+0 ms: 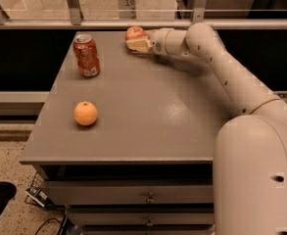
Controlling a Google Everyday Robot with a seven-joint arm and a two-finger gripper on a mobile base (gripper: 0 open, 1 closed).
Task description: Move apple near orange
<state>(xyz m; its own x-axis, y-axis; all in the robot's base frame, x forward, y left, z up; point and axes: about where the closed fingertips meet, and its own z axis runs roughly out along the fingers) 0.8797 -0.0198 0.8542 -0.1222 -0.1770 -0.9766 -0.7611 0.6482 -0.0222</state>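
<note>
Inspection of the work area, largest item first.

1. Table (157,111): grey, flat top with drawers beneath. It carries all three objects.
2. My arm (231,77): reaches from the near right corner across to the far edge of the table.
3. Gripper (138,44): low over the far edge, a little left of centre, pointing left. Whether it is open or has hold of anything I cannot tell. The apple sits tight against its tip, and the contact itself is not visible.
4. Soda can (86,56): red, upright, far left part of the table, well apart from the gripper.
5. Apple (134,32): red with paler patches, at the far edge, at the gripper's tip.
6. Orange (85,113): alone in the near left part, well apart from the apple.

Finding: the coming move turns on one bearing. From the gripper, the orange lies toward the near left, on a diagonal across the table. The soda can stands just left of that line. In my judgement, the carry should keep right of the can.
</note>
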